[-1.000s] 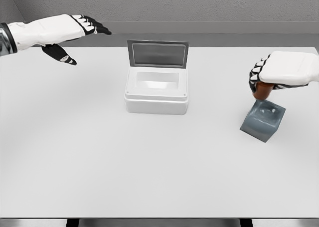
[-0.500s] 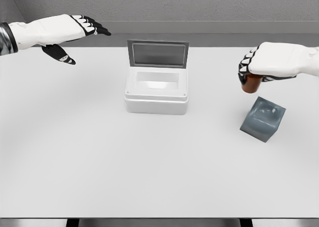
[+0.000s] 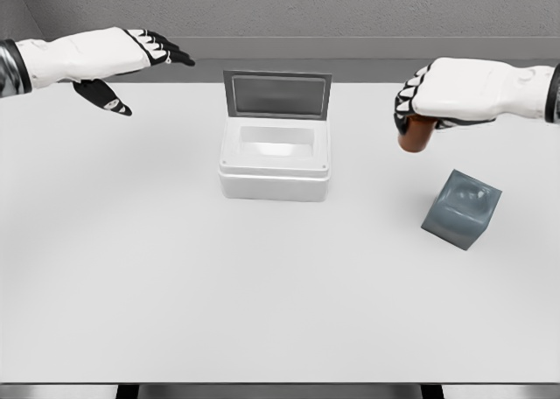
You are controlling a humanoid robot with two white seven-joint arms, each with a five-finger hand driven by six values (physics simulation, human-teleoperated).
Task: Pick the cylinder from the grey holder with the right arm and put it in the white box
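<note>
Since 0.5 s ago the R hand (image 3: 437,97) has carried the cylinder (image 3: 415,136) up and to the left, further from the holder (image 3: 462,209) and closer to the box (image 3: 275,160). 1 s ago the cyl. was just above the holder's socket; it now hangs clear of it, in the air, w/ bare table (image 3: 175,276) beneath. Holder and box look unmoved, and the L arm is where it was.

R hand is clenched round the cyl.'s top, fingers (image 3: 405,101) wrapped down over it; only the brown-red lower part sticks out under the fist. Cyl. sits about upright, maybe slightly tilted. R arm comes in from the right edge, roughly level.

Holder: grey block, tipped a bit, resting on the table at right, below and right of the cyl., w/ its round socket showing on the top face. It's well apart from the box.

Box: white, centre of table, lid (image 3: 276,94) standing open at the back, inside visible. Cyl. is between box and holder, off to the box's right, not over it yet.

L hand (image 3: 144,49) is held up at upper left, fingers stretched out and grasping nothing, far from everything else.
</note>
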